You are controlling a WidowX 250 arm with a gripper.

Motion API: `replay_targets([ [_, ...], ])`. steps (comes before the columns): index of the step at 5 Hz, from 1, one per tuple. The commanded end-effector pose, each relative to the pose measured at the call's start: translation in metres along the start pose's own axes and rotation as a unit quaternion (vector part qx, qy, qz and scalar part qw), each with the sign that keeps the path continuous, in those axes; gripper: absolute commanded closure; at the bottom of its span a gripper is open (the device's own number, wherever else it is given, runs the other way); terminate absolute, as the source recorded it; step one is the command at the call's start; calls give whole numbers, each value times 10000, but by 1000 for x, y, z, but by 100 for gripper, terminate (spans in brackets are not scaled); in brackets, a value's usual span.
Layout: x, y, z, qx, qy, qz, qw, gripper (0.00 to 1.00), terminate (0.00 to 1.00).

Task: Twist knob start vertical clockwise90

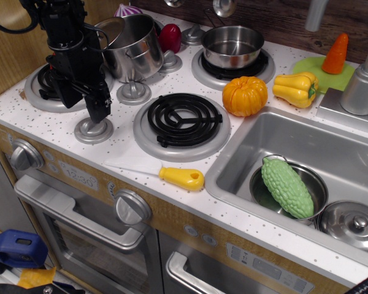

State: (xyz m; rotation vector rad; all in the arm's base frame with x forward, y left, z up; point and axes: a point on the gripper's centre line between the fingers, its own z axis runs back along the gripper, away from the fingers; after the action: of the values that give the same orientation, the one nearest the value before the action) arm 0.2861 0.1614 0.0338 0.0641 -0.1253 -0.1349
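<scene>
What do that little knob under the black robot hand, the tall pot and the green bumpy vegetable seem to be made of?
The knob looks like silver-grey plastic: its sheen is dull and even, with no sharp reflections. The tall pot looks like polished metal, since it mirrors its surroundings. The green bumpy vegetable seems to be toy plastic, with a uniform colour and a moulded, slightly glossy surface, though rubber is possible.

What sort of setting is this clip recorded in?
Most likely a toy play kitchen: black coil burner in a white speckled countertop, grey sink holding a bumpy green plastic gourd. The black gripper sits over a small silver-grey knob.
</scene>
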Motion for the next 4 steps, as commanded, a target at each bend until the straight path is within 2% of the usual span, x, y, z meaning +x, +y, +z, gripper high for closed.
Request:
replay_targets([
  [1,0,0,0,0,0,0,10000,0,0],
  [4,0,1,-4,15,-65,103,9999,0,0],
])
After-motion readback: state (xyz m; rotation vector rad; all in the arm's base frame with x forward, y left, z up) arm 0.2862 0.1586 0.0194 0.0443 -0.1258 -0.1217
